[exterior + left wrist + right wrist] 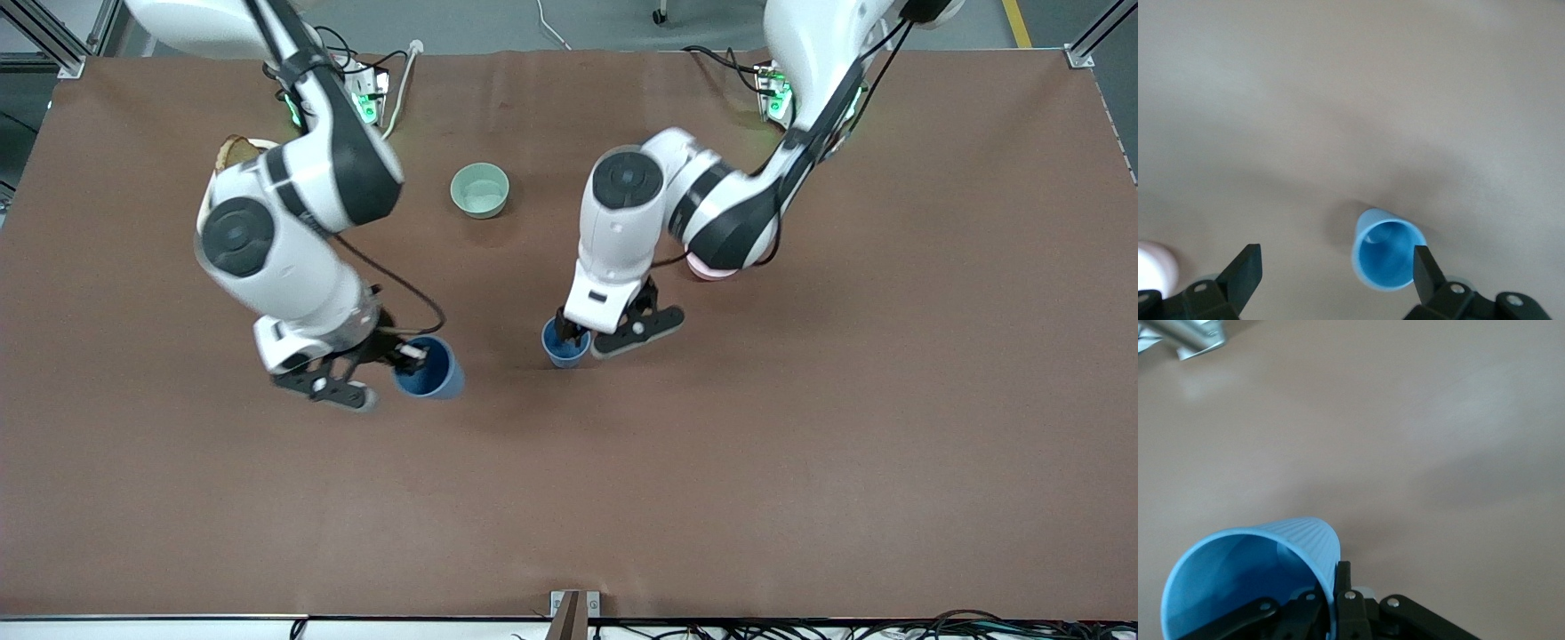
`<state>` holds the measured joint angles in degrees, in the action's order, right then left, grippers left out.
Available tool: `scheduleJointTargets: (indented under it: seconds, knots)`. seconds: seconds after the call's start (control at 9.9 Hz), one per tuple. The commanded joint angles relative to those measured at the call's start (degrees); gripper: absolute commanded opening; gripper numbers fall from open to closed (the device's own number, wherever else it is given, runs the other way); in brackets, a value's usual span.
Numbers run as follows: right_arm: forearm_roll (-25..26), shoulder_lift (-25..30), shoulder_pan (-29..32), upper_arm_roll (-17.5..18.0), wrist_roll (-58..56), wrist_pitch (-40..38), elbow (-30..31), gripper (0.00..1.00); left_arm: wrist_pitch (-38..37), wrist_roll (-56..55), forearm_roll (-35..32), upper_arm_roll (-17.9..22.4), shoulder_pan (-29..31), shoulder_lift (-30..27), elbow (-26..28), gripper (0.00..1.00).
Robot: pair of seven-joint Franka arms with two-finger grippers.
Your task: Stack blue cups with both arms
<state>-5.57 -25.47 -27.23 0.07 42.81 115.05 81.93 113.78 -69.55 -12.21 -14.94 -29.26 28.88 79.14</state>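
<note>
Currently my right gripper (404,356) is clamped on the rim of one blue cup (431,367), one finger inside the mouth and one against the outer wall; the right wrist view shows the cup's ribbed wall (1245,580) pinched just in front of my fingers (1341,587). This cup is tilted, its mouth turned toward the right arm's end of the table, and I cannot tell whether its base touches the brown table (800,462). My left gripper (605,336) is well above the second blue cup (565,345), which stands upright on the table, toward the left arm's end from the first, the two well apart. My left fingers are spread wide: in the left wrist view one fingertip (1421,263) shows in front of the rim of the second cup (1386,257) and the other (1248,267) is well off it, so the cup is not gripped. A pale green bowl (480,190) sits farther from the front camera than both cups, between my two arms. A pink bowl (711,269) shows partly under my left arm. Nearer the front camera than the cups, the table runs bare to its edge, and bare table lies between the two cups.
</note>
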Motion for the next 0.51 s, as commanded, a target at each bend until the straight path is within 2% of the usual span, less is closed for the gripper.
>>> scheduleJointTargets:
  seconds: [0.0, 0.2, 0.4]
  knots:
    - [-0.1, -1.0, -5.5, -0.7, 6.0, 3.4, 0.6, 0.02, -6.3, 6.3, -0.1, 0.1, 5.2, -4.7, 0.5, 1.0]
    - [0.5, -2.8, -9.3, -0.8, 9.0, 4.0, 0.9, 0.02, -12.6, 21.0, 0.2, 0.1, 13.7, -9.7, 0.6, 1.0]
    - [0.8, -5.0, -10.9, -0.9, 9.6, 4.2, 1.5, 0.02, -15.8, 34.0, -0.4, 0.3, 21.6, -14.5, 0.6, 1.0]
